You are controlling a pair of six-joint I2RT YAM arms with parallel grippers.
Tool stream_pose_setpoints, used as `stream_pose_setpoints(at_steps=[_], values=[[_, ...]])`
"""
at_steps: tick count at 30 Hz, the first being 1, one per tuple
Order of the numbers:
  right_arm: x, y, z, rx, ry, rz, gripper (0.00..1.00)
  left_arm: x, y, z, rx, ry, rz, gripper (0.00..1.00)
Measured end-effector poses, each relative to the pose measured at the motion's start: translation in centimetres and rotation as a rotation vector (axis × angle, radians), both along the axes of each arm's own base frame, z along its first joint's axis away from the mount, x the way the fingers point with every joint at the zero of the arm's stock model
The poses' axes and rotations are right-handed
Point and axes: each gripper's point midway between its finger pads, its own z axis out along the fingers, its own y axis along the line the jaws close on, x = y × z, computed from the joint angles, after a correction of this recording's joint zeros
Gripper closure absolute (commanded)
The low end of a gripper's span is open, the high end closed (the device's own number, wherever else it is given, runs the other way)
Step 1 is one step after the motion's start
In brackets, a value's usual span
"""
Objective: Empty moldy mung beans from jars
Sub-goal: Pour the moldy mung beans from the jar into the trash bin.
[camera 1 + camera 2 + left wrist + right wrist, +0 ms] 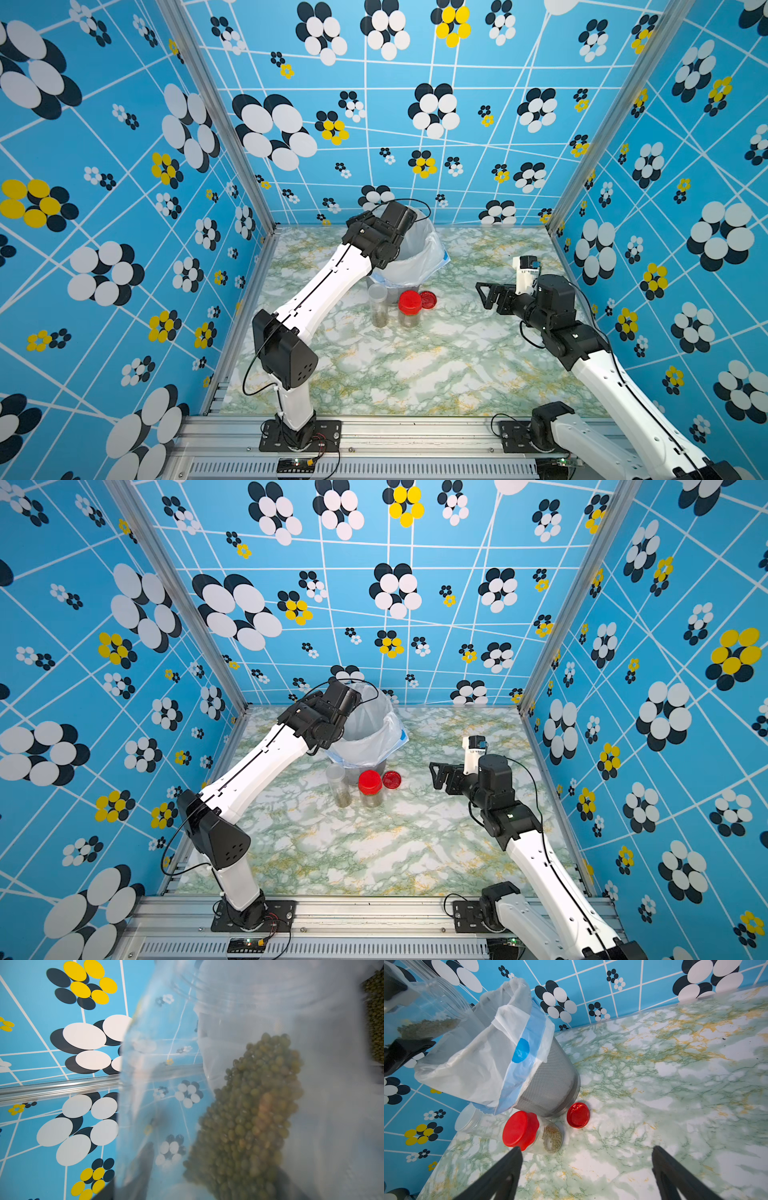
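Jar (442, 997), uncapped: gripped by my left tool (398, 1020), long axis tipped, mouth toward the bin (550, 1084). Beans (249, 1115) lie along its lower wall, short of the mouth. Right tool (586, 1151) gapes empty, nearer the capped jars (542, 1136).

Table (415, 365): marble-pattern top, white with green and yellow veins. Far middle: mesh waste bin (550, 1084), upright, lined with white bag (419, 257) folded over rim. On table in front of bin: slim clear jar (378, 305), whitish lid, upright; just beside it, red-lidded jar (409, 309), upright; mung beans (552, 1140) low in both. Loose red lid (428, 299) flat on table, near bin base.
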Motion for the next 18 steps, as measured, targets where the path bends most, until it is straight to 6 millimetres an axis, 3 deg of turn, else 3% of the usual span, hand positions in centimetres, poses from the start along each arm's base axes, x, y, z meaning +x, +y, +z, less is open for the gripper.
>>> stream_pose_setpoints(at_steps=[7,18], values=[[0.0,0.0,-0.04,-0.001,0.001,0.0,0.01,0.17,0.14,0.49,0.043,-0.018,0.003,0.49],[-0.07,-0.02,-0.16,-0.008,0.004,0.003,0.01,0.87,0.21,-0.3,0.155,-0.021,-0.008,0.5]])
